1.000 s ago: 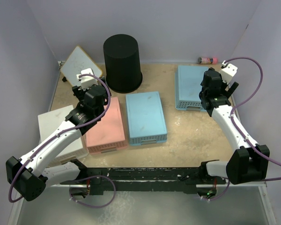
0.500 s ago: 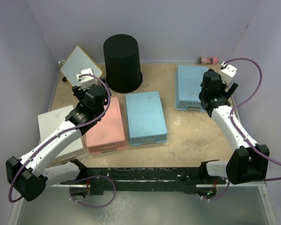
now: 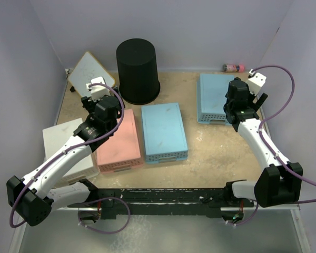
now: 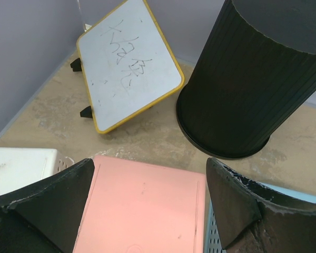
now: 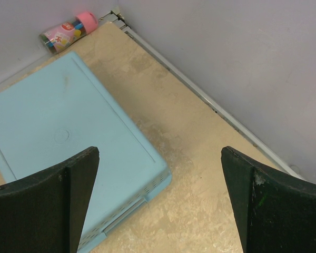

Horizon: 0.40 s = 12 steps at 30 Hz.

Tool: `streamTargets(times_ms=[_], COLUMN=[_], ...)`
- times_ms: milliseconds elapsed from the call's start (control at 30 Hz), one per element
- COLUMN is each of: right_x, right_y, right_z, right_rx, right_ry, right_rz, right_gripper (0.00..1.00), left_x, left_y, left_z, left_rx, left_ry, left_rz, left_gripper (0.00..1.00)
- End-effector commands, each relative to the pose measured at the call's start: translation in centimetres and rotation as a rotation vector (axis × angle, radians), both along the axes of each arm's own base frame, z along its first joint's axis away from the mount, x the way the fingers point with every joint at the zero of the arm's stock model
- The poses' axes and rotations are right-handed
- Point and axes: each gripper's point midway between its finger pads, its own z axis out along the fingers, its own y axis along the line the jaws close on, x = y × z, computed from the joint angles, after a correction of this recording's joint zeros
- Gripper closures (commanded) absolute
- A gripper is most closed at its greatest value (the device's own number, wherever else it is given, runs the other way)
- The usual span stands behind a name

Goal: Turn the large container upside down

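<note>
The large container, a tall black ribbed bin (image 3: 138, 71), stands at the back left with its wide rim on the table and its flat closed end up. It also shows in the left wrist view (image 4: 258, 89), beyond the fingers. My left gripper (image 3: 111, 105) is open and empty, hanging over the far end of the pink basket (image 4: 142, 211), a short way in front of the bin (image 4: 150, 179). My right gripper (image 3: 237, 113) is open and empty at the right, over the near corner of a light-blue basket (image 5: 58, 158) and bare table (image 5: 160, 174).
A pink basket (image 3: 120, 142) and a light-blue basket (image 3: 163, 132) lie upside down mid-table, another light-blue one (image 3: 213, 97) at back right. A yellow-framed whiteboard (image 3: 89, 68) leans left of the bin. A white box (image 3: 63, 139) sits at the left, a pink bottle (image 3: 233, 67) by the back wall.
</note>
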Motion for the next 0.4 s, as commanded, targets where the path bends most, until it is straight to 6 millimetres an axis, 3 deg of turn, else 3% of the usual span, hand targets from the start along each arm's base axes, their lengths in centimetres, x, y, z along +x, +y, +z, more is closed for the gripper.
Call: streamTargets(times_ms=[0,367], right_x=[0.03,0.06], right_y=[-0.33,-0.28], right_z=[1.33,1.32], right_rx=[0.009,0.016], right_ry=[-0.065,-0.076], right_rz=[-0.028,-0.026], right_gripper=[0.00,0.00], left_x=[0.04,0.68], left_y=[-0.34,-0.18], left_z=[1.41,1.83], left_rx=[-0.031,-0.090], left_ry=[-0.042,-0.055], left_rz=[-0.012,0.067], left_gripper=[0.16,0.19])
